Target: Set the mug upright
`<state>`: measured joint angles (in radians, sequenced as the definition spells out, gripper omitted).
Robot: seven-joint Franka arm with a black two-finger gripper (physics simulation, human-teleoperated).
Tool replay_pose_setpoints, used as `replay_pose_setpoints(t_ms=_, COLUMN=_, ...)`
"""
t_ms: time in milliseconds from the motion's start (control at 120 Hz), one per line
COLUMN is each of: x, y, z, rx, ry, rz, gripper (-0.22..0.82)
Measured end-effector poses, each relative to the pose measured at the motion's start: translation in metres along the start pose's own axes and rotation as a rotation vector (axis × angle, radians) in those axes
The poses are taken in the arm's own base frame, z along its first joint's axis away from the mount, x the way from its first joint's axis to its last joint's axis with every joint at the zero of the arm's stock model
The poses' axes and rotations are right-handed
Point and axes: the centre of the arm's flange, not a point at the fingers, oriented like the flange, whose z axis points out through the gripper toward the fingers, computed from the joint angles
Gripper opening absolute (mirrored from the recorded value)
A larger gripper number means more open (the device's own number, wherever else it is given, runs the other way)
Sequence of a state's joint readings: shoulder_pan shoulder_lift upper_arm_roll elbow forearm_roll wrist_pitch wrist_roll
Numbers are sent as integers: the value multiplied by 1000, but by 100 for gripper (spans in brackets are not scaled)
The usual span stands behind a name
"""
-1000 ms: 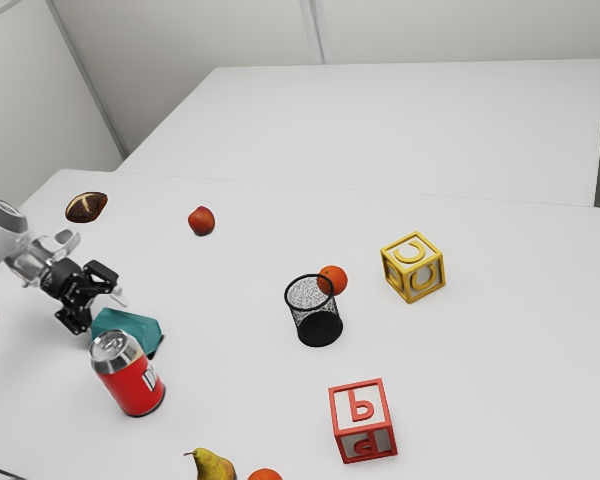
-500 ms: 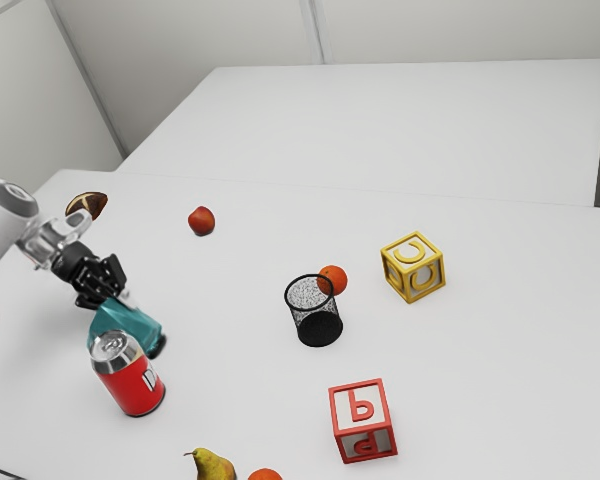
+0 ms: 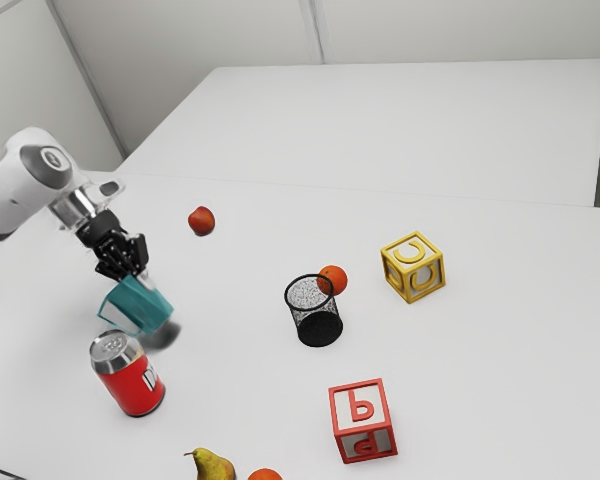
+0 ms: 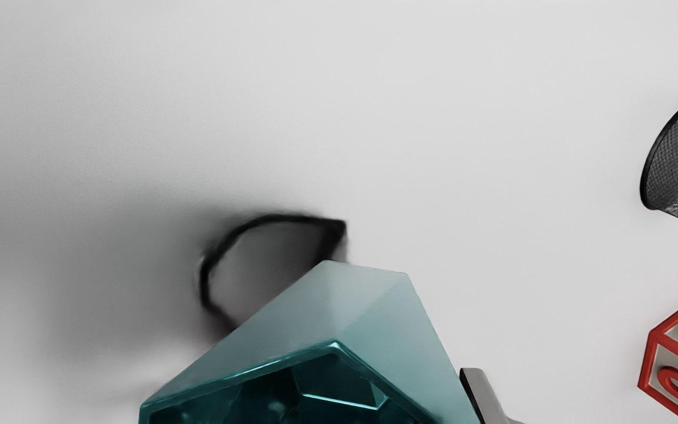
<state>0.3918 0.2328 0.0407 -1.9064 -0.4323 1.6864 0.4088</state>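
The black gripper (image 3: 130, 276) holds the teal faceted mug (image 3: 142, 303) from above, just behind the red can. The mug is tilted and lifted off the table, its shadow falling below and toward the exterior view's right. In the wrist view, the gripper (image 4: 339, 394) has the mug (image 4: 339, 312) between its fingers. One grey fingertip (image 4: 483, 388) lies against the mug's side; the other is hidden. Part of the mug's open, dark teal inside faces the camera. A dark curved outline lies on the table beside it.
The red can (image 3: 130, 378) stands close in front of the mug. Farther off are a black mesh cup (image 3: 316, 312), an orange (image 3: 332, 279), a red letter block (image 3: 363, 420), a yellow block (image 3: 413, 267), a red fruit (image 3: 202, 221) and a pear (image 3: 212, 466).
The gripper has closed on the mug and raised it, moving up and toward the exterior view's right. The mug's tilt has changed, and the arm now covers the brown bread-like item.
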Motion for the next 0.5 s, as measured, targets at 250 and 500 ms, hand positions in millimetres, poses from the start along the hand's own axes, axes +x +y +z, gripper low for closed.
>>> replay_pose_setpoints(t_ms=250, x=0, y=105, z=9, rx=385, ry=50, rz=166, gripper=-18)
replay_pose_setpoints(t_ms=500, x=-9, y=159, z=54, rx=617, ry=128, rz=192, gripper=-18)
